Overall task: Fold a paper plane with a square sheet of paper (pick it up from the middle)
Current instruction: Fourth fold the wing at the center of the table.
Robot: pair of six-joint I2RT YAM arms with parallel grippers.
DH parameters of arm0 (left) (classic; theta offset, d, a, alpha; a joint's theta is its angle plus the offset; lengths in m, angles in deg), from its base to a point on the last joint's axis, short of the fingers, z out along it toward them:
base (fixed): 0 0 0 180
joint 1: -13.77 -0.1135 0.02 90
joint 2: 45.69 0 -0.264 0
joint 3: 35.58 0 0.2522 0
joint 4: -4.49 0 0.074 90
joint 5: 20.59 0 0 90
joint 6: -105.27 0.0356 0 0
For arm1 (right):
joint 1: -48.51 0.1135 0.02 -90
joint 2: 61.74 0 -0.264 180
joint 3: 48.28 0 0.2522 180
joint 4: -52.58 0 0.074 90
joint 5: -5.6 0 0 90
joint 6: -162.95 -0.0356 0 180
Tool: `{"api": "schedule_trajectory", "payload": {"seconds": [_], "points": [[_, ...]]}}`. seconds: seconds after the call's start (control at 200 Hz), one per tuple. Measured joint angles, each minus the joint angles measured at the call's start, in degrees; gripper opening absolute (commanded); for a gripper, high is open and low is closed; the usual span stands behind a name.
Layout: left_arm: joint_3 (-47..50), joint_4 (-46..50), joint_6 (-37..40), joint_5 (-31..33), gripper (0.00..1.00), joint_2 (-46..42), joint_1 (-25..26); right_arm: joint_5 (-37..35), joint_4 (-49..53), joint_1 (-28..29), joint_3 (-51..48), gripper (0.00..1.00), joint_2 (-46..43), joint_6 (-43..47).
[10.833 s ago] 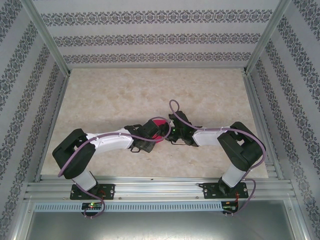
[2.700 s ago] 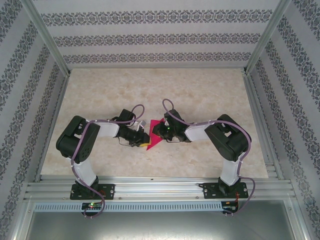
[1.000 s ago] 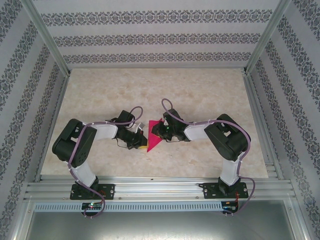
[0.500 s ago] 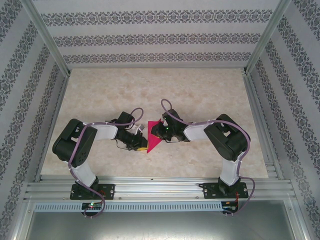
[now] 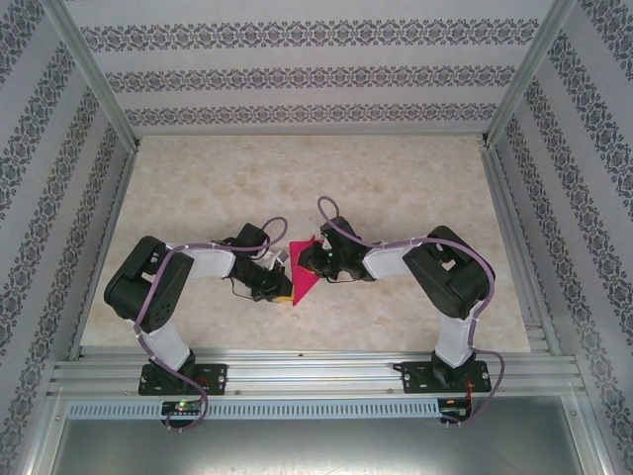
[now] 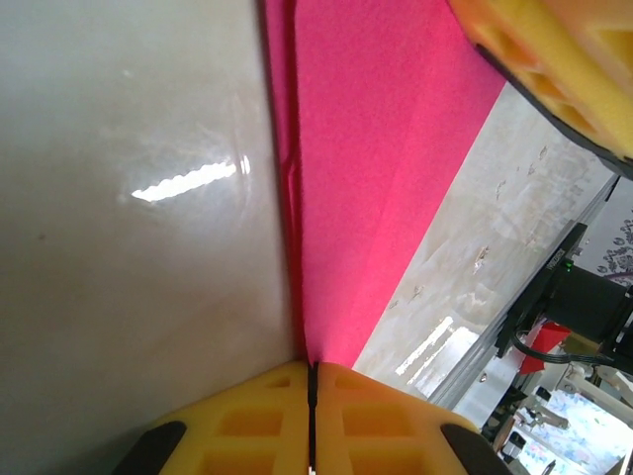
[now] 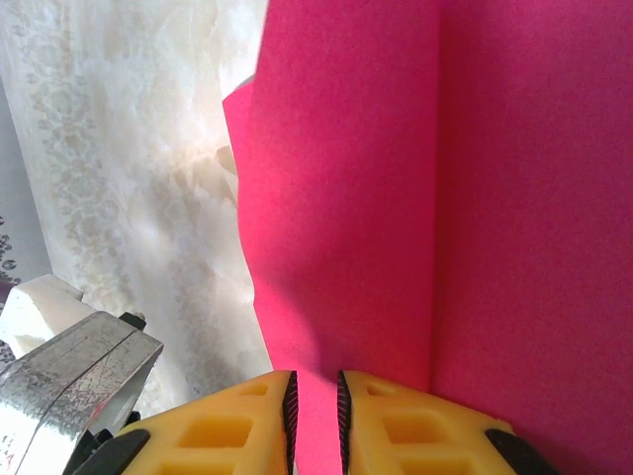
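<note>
The square sheet of paper is magenta pink and folded into a narrow, pointed shape lying between the two arms at the table's middle. My left gripper is shut on its near lower edge. In the left wrist view the paper runs into the seam of the closed left gripper. My right gripper holds the sheet from the right. In the right wrist view the folded paper passes between the narrowly parted yellow pads of the right gripper. One right fingertip shows beyond the paper.
The marble-patterned table lies bare round the arms. Patterned walls stand on three sides, and an aluminium rail runs along the near edge. Purple cables loop over both wrists.
My left gripper has shifted slightly toward the near edge along the paper. The right arm has barely moved, and the paper stays low on the table between them.
</note>
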Motion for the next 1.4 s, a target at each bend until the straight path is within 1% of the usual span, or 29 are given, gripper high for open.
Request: {"api": "schedule_trajectory", "payload": {"seconds": [0.225, 0.325, 0.4, 0.505, 0.59, 0.724, 0.924, 1.404], "points": [[0.4, 1.3, 0.2, 1.0, 0.16, -1.5, 0.9, 0.0, 0.0, 0.0, 0.0, 0.21, 0.0, 0.1], [1.9, 4.3, -0.5, 3.4, 0.18, -5.2, 1.5, 0.0, 0.2, 0.0, 0.0, 0.21, 0.0, 0.2], [2.3, 6.3, -1.6, 5.2, 0.18, -9.2, 1.5, 0.0, 0.2, 0.2, 0.1, 0.21, 0.0, 0.2], [2.1, 6.6, -3.2, 6.6, 0.18, -13.8, 1.5, 0.0, 0.2, 0.3, 0.1, 0.21, 0.0, 0.3], [1.1, 6.4, -4.7, 6.7, 0.18, -15.0, 1.5, -0.1, 0.2, 0.4, 0.1, 0.21, 0.0, 0.4], [-1.1, 3.3, -7.3, 6.1, 0.18, -13.6, 1.5, -0.1, 0.2, 0.4, 0.1, 0.21, 0.0, 0.4], [-2.9, -2.8, -10.3, 3.2, 0.19, -8.1, 1.5, 0.0, 0.2, 0.4, 0.1, 0.21, 0.1, 0.4], [-2.9, -6.4, -11.1, 1.9, 0.19, 0.5, 2.6, 0.0, 1.2, 0.4, 0.7, 0.21, 0.2, 0.4]]}}
